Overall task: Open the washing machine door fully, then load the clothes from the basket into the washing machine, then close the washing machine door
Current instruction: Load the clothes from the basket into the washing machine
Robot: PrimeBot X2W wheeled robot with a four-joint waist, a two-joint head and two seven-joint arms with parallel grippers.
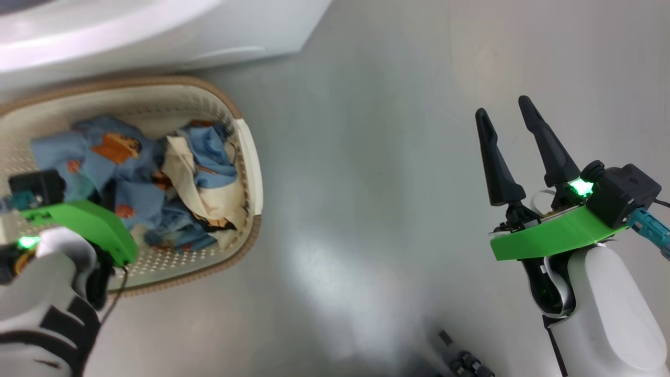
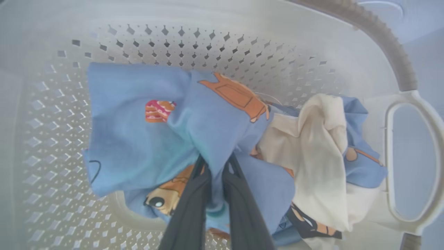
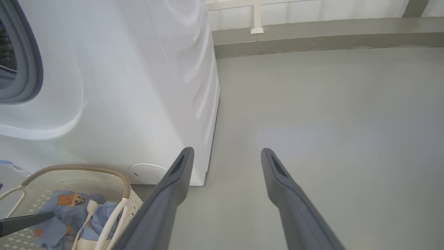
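Pinching a fold of blue fabric, the left claw (image 2: 215, 165) holds the clothes (image 2: 138, 118), which lie in the basket (image 2: 215, 38) on the floor (image 1: 366, 209) beside the washing machine (image 3: 138, 86). Judged light, limp, likely to trail: grip the bunched centre. Right claw (image 1: 502, 107) spread, empty.

left gripper (image 2: 215, 160) with two long dark fingers nearly together, apparently nipping a fold of light blue printed clothes (image 2: 138, 132), pale left forearm (image 1: 47, 293) low, right gripper (image 1: 503, 106) spread wide, empty, pointing forward
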